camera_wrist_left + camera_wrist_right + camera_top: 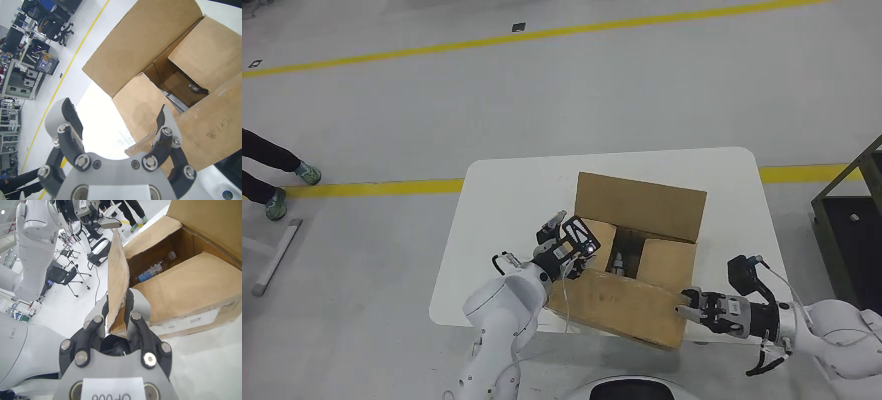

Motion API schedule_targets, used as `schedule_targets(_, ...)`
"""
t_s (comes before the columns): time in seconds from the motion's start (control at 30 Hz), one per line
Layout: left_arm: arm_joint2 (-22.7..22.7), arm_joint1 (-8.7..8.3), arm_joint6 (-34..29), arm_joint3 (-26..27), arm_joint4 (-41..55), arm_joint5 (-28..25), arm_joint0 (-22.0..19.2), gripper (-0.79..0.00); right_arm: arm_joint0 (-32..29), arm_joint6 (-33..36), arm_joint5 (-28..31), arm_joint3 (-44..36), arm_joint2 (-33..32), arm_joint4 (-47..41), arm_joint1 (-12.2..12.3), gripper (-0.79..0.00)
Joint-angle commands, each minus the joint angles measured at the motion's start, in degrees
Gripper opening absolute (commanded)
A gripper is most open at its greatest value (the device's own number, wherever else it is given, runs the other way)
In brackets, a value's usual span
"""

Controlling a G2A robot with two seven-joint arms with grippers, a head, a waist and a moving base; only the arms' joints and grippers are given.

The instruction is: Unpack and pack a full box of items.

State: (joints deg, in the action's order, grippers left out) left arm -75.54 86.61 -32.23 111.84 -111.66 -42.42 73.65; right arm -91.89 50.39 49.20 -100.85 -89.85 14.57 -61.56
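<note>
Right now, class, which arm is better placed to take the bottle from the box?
Probably left: the left gripper is open by the box, while the right gripper has the flap between its fingers.

Pale grey floor (392,120) with yellow lines (542,36) (office chairs (51,28) beyond).

1. Bright, even overhead light. The white table (502,200) glares and is washed out just beyond the left gripper (114,105).
2. The inside of the box (642,205), ahead of the right gripper (118,298), lies in deep shadow.
3. Wrist views bow straight lines near their edges.
</note>
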Motion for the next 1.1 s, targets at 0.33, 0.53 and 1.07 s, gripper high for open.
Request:
schedule_targets(0.33,0.0,0.0,0.0,0.0,0.0,0.0,0.0,0.0,2.8,-5.0,-5.0,-0.3,4.3,7.3,0.1,-0.785)
schedule_targets(0.53,0.0,0.0,0.0,0.0,0.0,0.0,0.0,0.0,6.7,-6.9,-4.8,0.2,1.9,13.2,0.7,-0.785)
schedule_targets(1.07,1.1,-0.22,-0.3,2.7,1.3,1.3,-0.4,0.0,3.6,-28.6,-0.2,-5.6,-1.2,40.1,1.1,-0.785)
